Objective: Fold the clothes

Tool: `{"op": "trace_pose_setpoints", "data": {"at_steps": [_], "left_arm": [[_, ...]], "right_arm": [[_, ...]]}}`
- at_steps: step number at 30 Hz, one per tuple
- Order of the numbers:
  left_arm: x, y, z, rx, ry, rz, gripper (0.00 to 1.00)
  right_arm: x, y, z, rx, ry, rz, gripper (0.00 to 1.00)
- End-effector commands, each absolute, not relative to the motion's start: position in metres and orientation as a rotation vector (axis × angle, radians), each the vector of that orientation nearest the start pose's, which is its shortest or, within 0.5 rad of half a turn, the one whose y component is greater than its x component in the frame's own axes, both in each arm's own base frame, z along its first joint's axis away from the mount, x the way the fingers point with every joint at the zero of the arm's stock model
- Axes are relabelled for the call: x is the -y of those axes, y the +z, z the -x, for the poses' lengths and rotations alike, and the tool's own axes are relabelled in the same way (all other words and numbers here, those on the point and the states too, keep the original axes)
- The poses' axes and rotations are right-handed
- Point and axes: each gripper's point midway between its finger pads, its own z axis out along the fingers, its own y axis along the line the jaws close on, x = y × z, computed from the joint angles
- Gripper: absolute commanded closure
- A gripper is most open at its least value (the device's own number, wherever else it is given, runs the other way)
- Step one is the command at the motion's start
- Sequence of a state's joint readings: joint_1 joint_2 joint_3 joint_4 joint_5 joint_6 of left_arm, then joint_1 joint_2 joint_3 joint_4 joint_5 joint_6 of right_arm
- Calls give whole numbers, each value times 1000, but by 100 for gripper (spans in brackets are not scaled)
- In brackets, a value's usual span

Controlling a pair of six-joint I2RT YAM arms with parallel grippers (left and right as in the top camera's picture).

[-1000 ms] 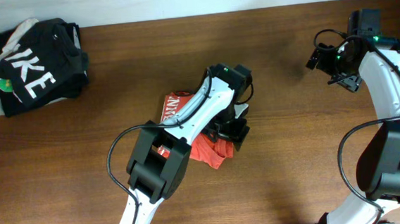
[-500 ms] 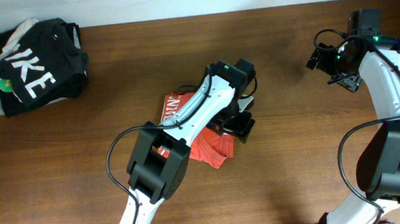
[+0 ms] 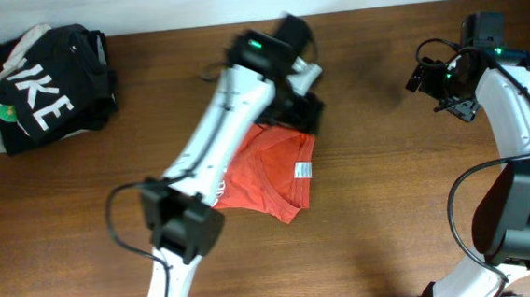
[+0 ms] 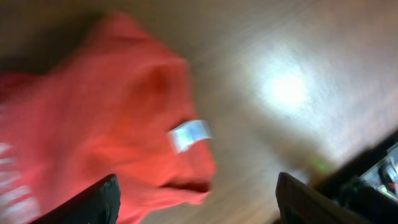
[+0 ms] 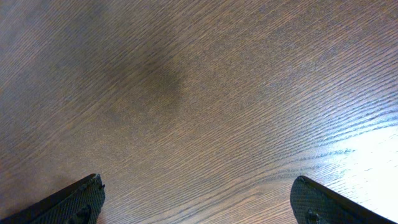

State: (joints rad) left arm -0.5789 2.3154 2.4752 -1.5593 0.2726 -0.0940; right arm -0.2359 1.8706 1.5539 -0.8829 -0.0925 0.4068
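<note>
Red-orange T-shirt [image 3: 267,172] lies bunched mid-way across the tabletop [image 3: 393,233], long axis slanting near-left to far-right, neck label [image 3: 302,170] toward the right edge. Left hand [image 4: 198,196] hovers spread and empty above it. Right hand [image 5: 199,199], also spread, hangs near the far right corner.

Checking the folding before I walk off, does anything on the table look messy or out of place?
The red-orange T-shirt in the middle of the table lies askew and lumpy, its neck label exposed. The black garment at the far left corner is loosely folded on a stack.
</note>
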Motion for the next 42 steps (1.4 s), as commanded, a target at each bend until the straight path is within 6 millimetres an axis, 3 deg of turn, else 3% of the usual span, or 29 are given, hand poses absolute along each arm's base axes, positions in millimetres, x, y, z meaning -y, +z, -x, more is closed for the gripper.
{"op": "trace_pose_setpoints", "data": {"at_steps": [1,4,7,11,16,19,20,23,35,38,42], "left_arm": [[225,196,-404,-2928,-332,-548,14],[172,190,-421,-2987,-312,-363,2],[131,184,-432,-3017,-329,-207,1],[111,166,-428,-3089,-484,-94,1],[123,121,-416,-3151,-694,-128,1],[130,96,-414,-3151,-768,-147,1],[131,78,-411,-3153,-799,-138,1],[128,57,-404,-3178,-803,-121,1],[127,15,-391,-3177,-823,-171,1],[144,16,-389,-3101,-996,-243,1],[156,13,-382,-3076,-1097,-247,1]], "right_arm": [[91,127,-431,-2621,145,-838,1],[91,127,-431,-2621,145,-838,1],[91,127,-431,-2621,145,-838,1],[91,127,-431,-2621,145,-838,1],[91,127,-431,-2621,145,-838,1],[91,127,-431,-2621,145,-839,2],[91,127,-431,-2621,145,-839,1],[91,127,-431,-2621,145,-838,1],[91,127,-431,-2621,145,-838,1],[91,127,-431,-2621,145,-838,1],[91,127,-431,-2621,145,-838,1]]}}
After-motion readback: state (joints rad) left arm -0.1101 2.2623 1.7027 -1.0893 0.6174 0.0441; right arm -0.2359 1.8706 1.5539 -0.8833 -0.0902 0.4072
